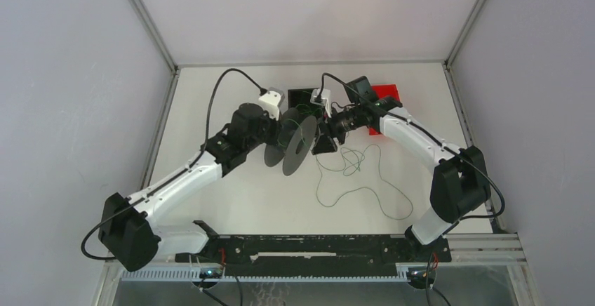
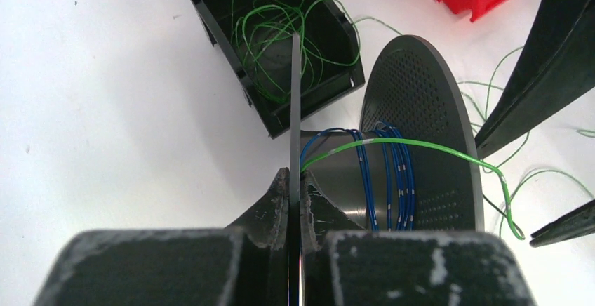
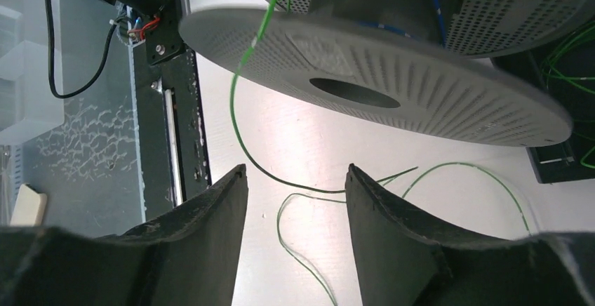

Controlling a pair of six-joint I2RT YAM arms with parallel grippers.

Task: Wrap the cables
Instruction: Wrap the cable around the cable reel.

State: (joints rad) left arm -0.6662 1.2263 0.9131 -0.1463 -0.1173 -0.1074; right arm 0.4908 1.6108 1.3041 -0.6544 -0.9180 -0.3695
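Observation:
My left gripper (image 2: 295, 176) is shut on the thin edge of one flange of a grey perforated spool (image 2: 421, 102) and holds it up above the table. Blue wire and one strand of green cable (image 2: 393, 144) lie across the spool's hub. My right gripper (image 3: 296, 169) stands open just right of the spool (image 1: 291, 141) with a green cable between its fingers. This cable (image 3: 242, 81) hangs from the spool's flange (image 3: 393, 88) with its loose end in the air. More green cable (image 1: 358, 180) lies in loose loops on the table.
A black open box (image 2: 210, 25) behind the spool holds a tangle of green cable. A red box (image 1: 386, 99) sits at the back right. A black rail (image 1: 316, 250) runs along the near table edge. Grey walls close in both sides.

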